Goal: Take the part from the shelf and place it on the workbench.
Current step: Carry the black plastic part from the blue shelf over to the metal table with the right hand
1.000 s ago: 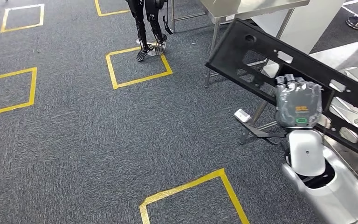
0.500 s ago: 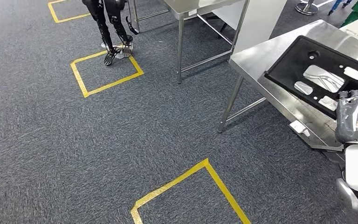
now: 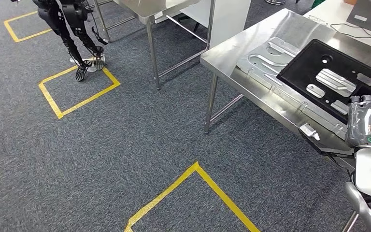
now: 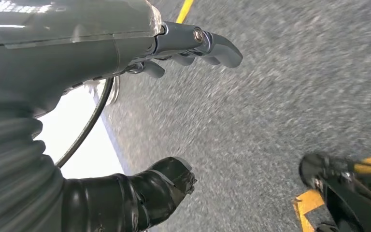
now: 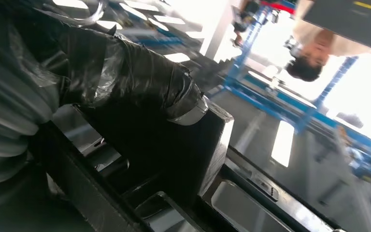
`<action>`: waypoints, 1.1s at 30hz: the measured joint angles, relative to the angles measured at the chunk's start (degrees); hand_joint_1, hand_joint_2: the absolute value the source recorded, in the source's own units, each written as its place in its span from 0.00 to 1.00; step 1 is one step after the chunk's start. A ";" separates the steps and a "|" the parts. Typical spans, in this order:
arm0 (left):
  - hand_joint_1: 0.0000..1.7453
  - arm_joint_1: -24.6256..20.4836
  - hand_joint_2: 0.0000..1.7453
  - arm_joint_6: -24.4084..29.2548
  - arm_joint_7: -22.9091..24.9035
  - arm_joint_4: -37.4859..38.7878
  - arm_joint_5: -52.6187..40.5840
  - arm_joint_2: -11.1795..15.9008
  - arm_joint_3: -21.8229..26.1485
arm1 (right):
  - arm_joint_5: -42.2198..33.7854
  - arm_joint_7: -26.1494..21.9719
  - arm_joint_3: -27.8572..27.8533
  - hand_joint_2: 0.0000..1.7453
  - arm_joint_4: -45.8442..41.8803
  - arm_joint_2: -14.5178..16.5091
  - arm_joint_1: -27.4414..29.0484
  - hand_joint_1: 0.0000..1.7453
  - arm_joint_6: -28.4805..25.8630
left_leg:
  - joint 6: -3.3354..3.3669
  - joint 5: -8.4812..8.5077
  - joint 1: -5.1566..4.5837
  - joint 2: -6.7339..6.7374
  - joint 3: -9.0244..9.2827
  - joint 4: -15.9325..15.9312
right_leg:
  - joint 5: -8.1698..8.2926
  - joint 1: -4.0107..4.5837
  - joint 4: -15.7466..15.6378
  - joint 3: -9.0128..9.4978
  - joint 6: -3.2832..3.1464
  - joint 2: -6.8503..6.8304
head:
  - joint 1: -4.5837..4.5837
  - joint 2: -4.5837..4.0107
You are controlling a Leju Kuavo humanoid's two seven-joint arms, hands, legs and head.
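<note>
right hand (image 3: 368, 126) grasps the near edge of the black part (image 3: 338, 77); on my right wrist feed the thumb (image 5: 140, 79) is clamped over the part's (image 5: 183, 159) black rim. from the head view the part sits over the steel table (image 3: 232, 53), above a pressed metal sheet (image 3: 270, 60) lying flat on the tabletop. can't tell whether the part is touching the sheet or held just off it. cut-outs in the part show bright metal through them.

left hand (image 4: 125, 96) hangs over grey carpet (image 4: 280, 96), released, fingers (image 4: 212, 46) apart with nothing between them and the thumb (image 4: 159, 188).

around: yellow tape squares (image 3: 77, 89) on the carpet, another robot's dark legs (image 3: 75, 34) standing at the corner of one square. a second steel table (image 3: 149, 7) farther off. a small white camera on my right wrist's bracket, in front of the near table edge. a person (image 5: 314, 50) is in the right wrist view, beyond blue framing (image 5: 265, 92).
</note>
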 joint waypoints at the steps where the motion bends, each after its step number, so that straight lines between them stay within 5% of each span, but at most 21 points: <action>1: 0.00 -0.15 1.00 -0.19 -0.04 -0.07 -0.19 0.01 0.20 | 0.00 -0.10 0.27 1.00 0.87 0.82 -1.23 1.00 0.11 | 0.23 0.34 -0.10 -0.90 0.56 -1.48 | 0.12 -0.20 0.04 -0.26 0.35 0.70 | 0.00 0.00; 3: 0.00 -0.69 1.00 -0.56 -0.09 -0.10 -0.40 -0.09 0.61 | 0.00 -0.50 1.25 1.00 2.87 2.25 -3.63 1.00 0.28 | 0.42 0.57 -0.23 0.05 0.92 -2.19 | 0.50 -0.59 -0.13 -0.65 1.21 2.02 | -0.02 0.00; 4: 0.00 -1.01 1.00 -0.75 -0.09 -0.09 -0.44 -0.13 0.82 | 0.00 -0.79 1.81 1.00 3.98 2.90 -4.79 1.00 0.28 | 0.64 0.89 -0.17 0.79 1.16 -2.69 | 0.50 -0.59 -0.01 -0.86 1.54 1.47 | 0.01 0.00; 7: 0.00 -1.43 1.00 -1.11 0.03 -0.08 -0.19 -0.21 1.65 | 0.01 -1.59 3.50 1.00 7.02 4.94 -8.37 1.00 0.12 | 1.25 1.67 0.13 3.27 1.59 -3.88 | -2.96 -0.36 5.69 -3.76 2.32 -3.93 | 0.20 0.00; 9: 0.00 -1.42 1.00 -1.22 0.20 -0.08 -0.06 -0.23 2.21 | 0.02 -1.81 4.49 1.00 8.50 6.05 -9.88 1.00 0.02 | 1.29 1.61 0.12 4.74 1.51 -3.85 | -6.04 -0.59 12.85 -7.15 2.90 -5.43 | 0.24 0.00; 10: 0.00 -1.44 1.00 -1.25 0.27 -0.08 -0.03 -0.25 2.40 | 0.02 -1.88 4.87 1.00 9.10 6.47 -10.18 1.00 -0.01 | 1.24 1.50 0.15 5.41 1.51 -3.77 | -6.29 -0.74 14.74 -8.03 3.12 -5.60 | 0.24 0.00; 11: 0.00 -1.47 1.00 -1.28 0.31 -0.07 -0.02 -0.28 2.54 | 0.02 -1.92 5.19 1.00 9.65 6.81 -10.41 1.00 -0.03 | 1.15 1.34 0.20 6.06 1.53 -3.65 | -5.51 -0.88 14.60 -7.89 3.30 -5.76 | 0.25 0.00; 13: 0.00 -1.55 1.00 -1.36 0.33 -0.06 -0.01 -0.42 2.72 | 0.02 -1.97 5.62 1.00 10.40 7.32 -11.01 1.00 -0.05 | 0.73 0.79 0.28 7.25 1.66 -3.17 | -1.84 -1.00 7.98 -4.47 3.44 -7.05 | 0.25 0.00; 16: 0.00 -1.68 1.00 -1.42 0.34 -0.06 0.00 -0.52 3.09 | 0.02 -1.95 6.02 1.00 11.15 7.94 -12.01 1.00 -0.11 | -0.32 -0.16 -0.19 8.62 1.84 -2.43 | 0.39 -0.28 0.46 -0.80 2.36 -9.55 | 0.24 0.00; 18: 0.00 -1.88 1.00 -1.42 0.39 -0.06 0.00 -0.51 3.32 | 0.02 -1.98 6.20 1.00 11.56 8.26 -12.22 1.00 -0.13 | -0.89 -0.48 -0.34 9.56 2.06 -2.37 | 0.22 -0.09 0.48 -1.00 1.38 -8.53 | 0.22 0.00; 20: 0.00 -2.03 1.00 -1.42 0.80 -0.06 0.01 -0.51 3.48 | 0.02 -2.09 6.30 1.00 11.76 8.50 -12.39 1.00 -0.13 | -1.48 -1.52 -0.12 8.77 1.86 -1.40 | 0.31 -0.29 0.33 -1.00 0.61 -7.44 | 0.21 0.00; 23: 0.00 -1.98 1.00 -1.50 2.06 -0.06 0.04 -0.53 3.63 | 0.02 -2.22 6.67 1.00 11.92 9.41 -13.19 1.00 -0.11 | -1.91 -6.42 0.23 5.23 -2.44 7.64 | 0.44 -0.30 0.16 -1.04 -0.36 -5.71 | 0.20 0.00; 25: 0.00 -2.00 1.00 -1.60 2.87 -0.06 0.04 -0.55 3.66 | 0.02 -2.25 7.46 1.00 12.22 10.31 -13.46 1.00 -0.03 | -1.86 -8.35 0.24 4.72 -6.06 14.25 | 0.42 0.01 0.23 -1.08 -0.54 -4.28 | 0.20 0.00; 27: 0.00 -2.04 1.00 -1.64 3.41 -0.07 0.04 -0.56 3.67 | 0.02 -2.20 8.24 1.00 12.55 11.06 -13.65 1.00 0.06 | -1.42 -5.84 0.19 4.45 -6.12 12.97 | 0.40 0.31 0.38 -1.03 -0.57 -2.73 | 0.20 0.00; 30: 0.00 -2.02 1.00 -1.71 3.97 -0.09 0.04 -0.35 3.68 | 0.04 -1.79 9.17 1.00 12.83 12.29 -14.46 1.00 0.38 | -0.11 0.03 0.16 0.94 -1.80 1.97 | 0.42 0.44 0.69 -1.18 -0.46 -0.56 | 0.23 0.00; 32: 0.00 -2.09 1.00 -1.78 4.14 -0.09 0.04 -0.18 3.69 | 0.05 -1.54 9.80 1.00 13.05 13.10 -15.00 1.00 0.66 | 0.27 0.73 0.01 -0.40 -0.66 -0.75 | 0.64 0.10 0.71 -1.57 0.03 0.65 | 0.20 0.00; 33: 0.00 -2.21 1.00 -1.83 4.15 -0.08 0.04 -0.21 3.69 | 0.05 -1.51 10.13 1.00 13.17 13.35 -15.17 1.00 0.75 | 0.28 0.88 -0.13 0.21 -0.53 -1.02 | 0.83 -0.05 0.58 -1.70 0.41 1.27 | 0.18 0.00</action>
